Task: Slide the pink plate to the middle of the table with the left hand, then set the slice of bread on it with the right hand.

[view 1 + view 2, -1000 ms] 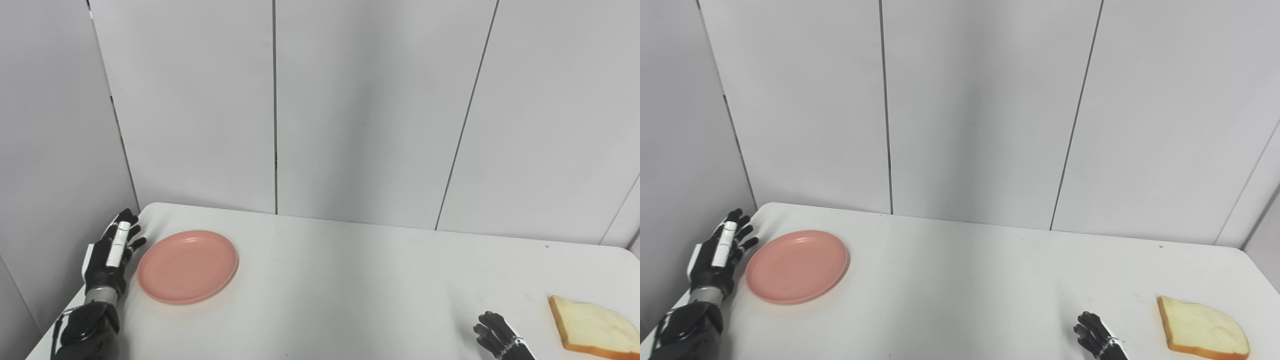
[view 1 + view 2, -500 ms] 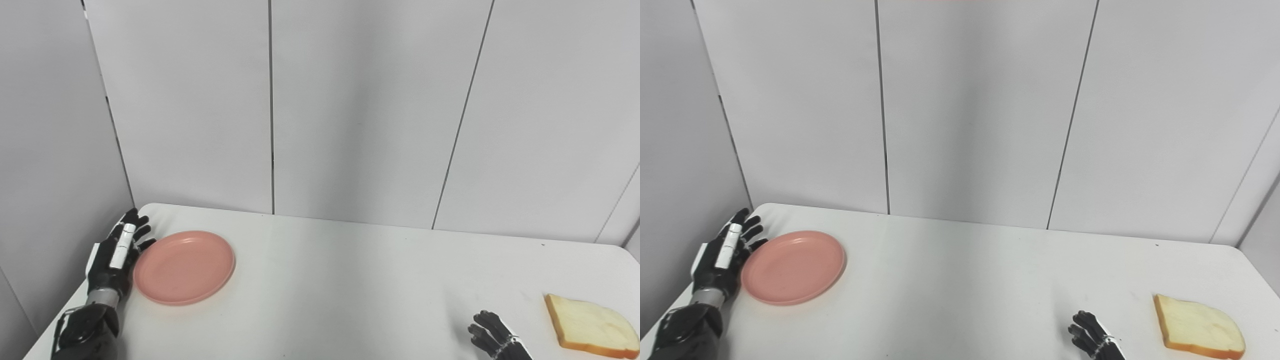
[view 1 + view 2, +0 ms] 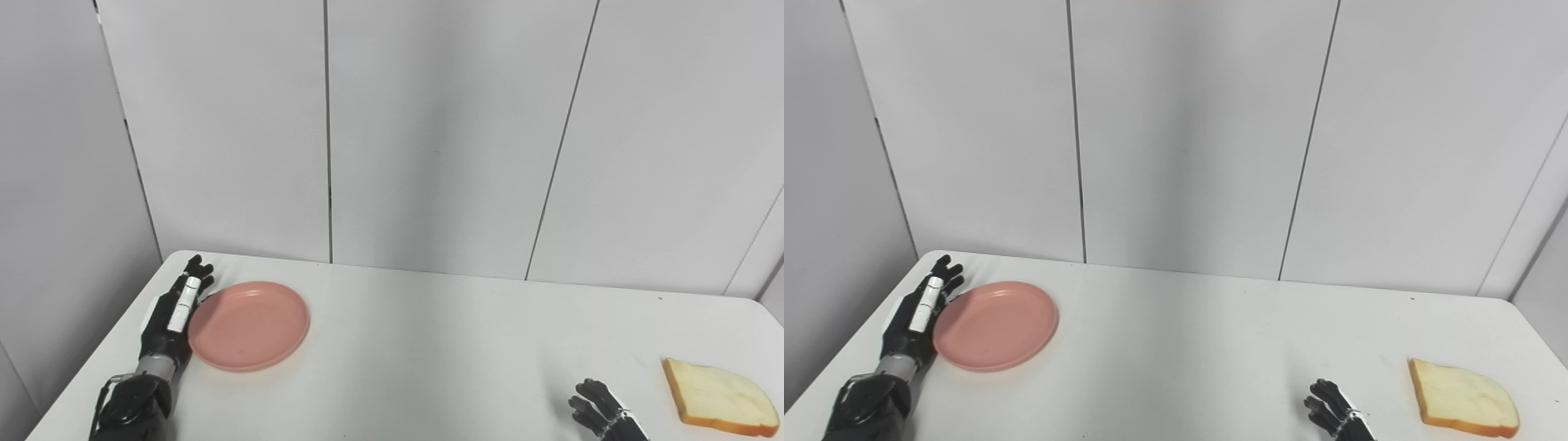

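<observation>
A round pink plate (image 3: 249,325) lies on the left part of the white table (image 3: 429,355). My left hand (image 3: 173,313) is open, fingers straight, set edge-on against the plate's left rim; it also shows in the right eye view (image 3: 917,315). A slice of bread (image 3: 718,397) lies flat near the table's right front corner. My right hand (image 3: 599,414) rests low at the front edge, left of the bread, fingers spread and empty, only partly in view.
Grey wall panels stand behind the table (image 3: 1182,135) and along its left side. The table's left edge runs just beside my left arm. The table's right edge runs to the right of the bread.
My left hand has moved right, met the plate's left rim and pushed the plate a little to the right. The right hand and the bread stay put. The camera has shifted slightly.
</observation>
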`<state>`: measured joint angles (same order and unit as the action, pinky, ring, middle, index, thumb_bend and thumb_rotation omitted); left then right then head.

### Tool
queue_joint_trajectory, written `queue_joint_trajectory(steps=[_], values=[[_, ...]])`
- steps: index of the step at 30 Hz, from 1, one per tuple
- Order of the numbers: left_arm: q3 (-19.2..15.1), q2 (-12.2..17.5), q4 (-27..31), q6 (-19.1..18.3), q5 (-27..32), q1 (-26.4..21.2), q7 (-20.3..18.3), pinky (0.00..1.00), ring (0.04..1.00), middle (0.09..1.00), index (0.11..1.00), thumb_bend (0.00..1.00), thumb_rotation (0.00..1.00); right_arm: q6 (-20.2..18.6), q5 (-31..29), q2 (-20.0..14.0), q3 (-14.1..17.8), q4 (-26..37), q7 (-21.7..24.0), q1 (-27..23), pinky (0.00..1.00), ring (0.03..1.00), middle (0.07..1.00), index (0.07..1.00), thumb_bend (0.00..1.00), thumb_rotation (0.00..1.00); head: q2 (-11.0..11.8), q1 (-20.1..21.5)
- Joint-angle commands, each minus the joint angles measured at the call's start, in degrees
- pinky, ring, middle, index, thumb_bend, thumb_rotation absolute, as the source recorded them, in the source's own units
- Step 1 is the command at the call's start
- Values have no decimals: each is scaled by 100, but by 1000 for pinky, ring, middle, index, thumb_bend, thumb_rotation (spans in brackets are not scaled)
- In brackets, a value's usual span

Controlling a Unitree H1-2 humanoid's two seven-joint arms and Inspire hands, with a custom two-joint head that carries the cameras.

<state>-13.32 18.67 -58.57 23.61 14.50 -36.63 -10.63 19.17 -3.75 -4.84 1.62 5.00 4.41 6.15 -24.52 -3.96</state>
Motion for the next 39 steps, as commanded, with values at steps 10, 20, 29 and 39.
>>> queue_joint_trajectory(steps=[10, 20, 29, 39], values=[[281, -521, 952, -603, -185, 255, 185, 753, 891, 878, 894, 890, 745, -119, 1, 151, -125, -829, 19, 228, 807, 797, 837, 836, 847, 956, -57, 44], [428, -925, 1727, -1110, -289, 409, 287, 717, 885, 884, 874, 855, 766, -167, 31, 186, -146, -775, -8, 272, 814, 803, 839, 839, 837, 955, -92, 98], [654, -1278, 2462, -1768, -526, 470, 619, 720, 892, 882, 871, 852, 822, -113, 134, 181, -172, -740, -18, 312, 811, 799, 836, 843, 825, 971, -130, 150], [1091, -1845, 2798, -2242, -926, 656, 917, 744, 897, 896, 891, 827, 823, -162, 193, 221, -205, -630, -29, 386, 820, 807, 842, 844, 838, 977, -208, 234]])
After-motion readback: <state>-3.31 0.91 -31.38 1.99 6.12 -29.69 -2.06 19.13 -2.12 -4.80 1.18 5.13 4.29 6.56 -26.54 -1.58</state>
